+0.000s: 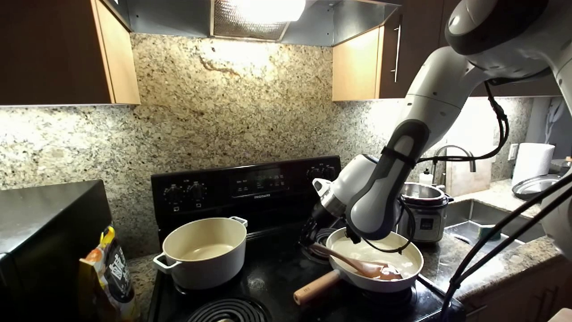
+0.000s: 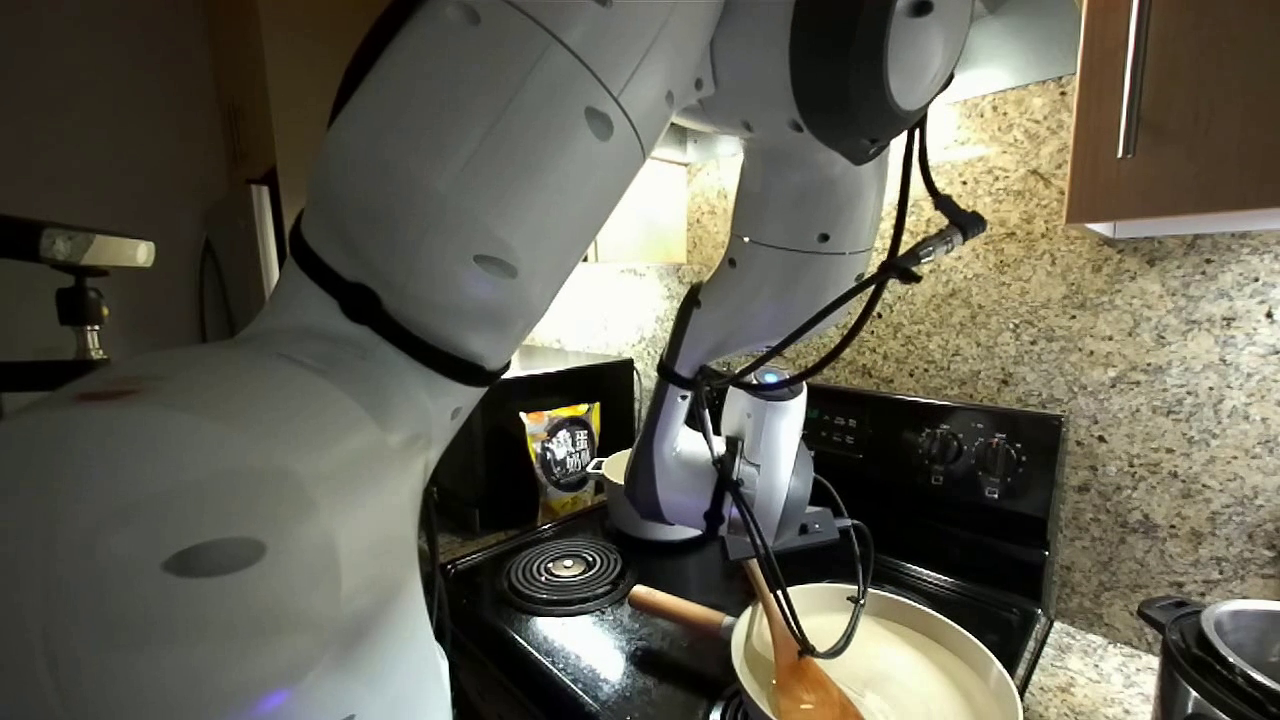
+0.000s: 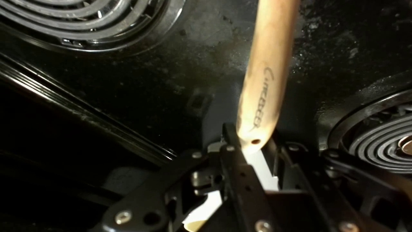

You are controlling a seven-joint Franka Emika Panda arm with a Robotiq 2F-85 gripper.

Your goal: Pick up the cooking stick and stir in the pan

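Fingers (image 3: 238,169) grasping cooking stick (image 3: 267,77) by handle end, head inside pan (image 1: 388,286); steel pot (image 1: 414,219) nearby, inside partly hidden.

Pan (image 2: 925,625), cooking stick (image 2: 806,688), cropped in an exterior view

In an exterior view the hood lamp (image 1: 270,9) burns out to plain white, and light beneath the cabinets (image 1: 44,53) bleaches patches of the granite backsplash (image 1: 232,116), while the face of the one at the far left lies in deep shadow and hard glints show in the pan (image 1: 384,286). In an exterior view the wall (image 2: 120,110) at the left edge is murky, with white glare pooled on the stovetop (image 2: 595,650). The wrist view is dark and a little soft, the lettering on the brightly lit cooking stick (image 3: 268,67) slightly smudged, the lower left corner sunk in blackness.
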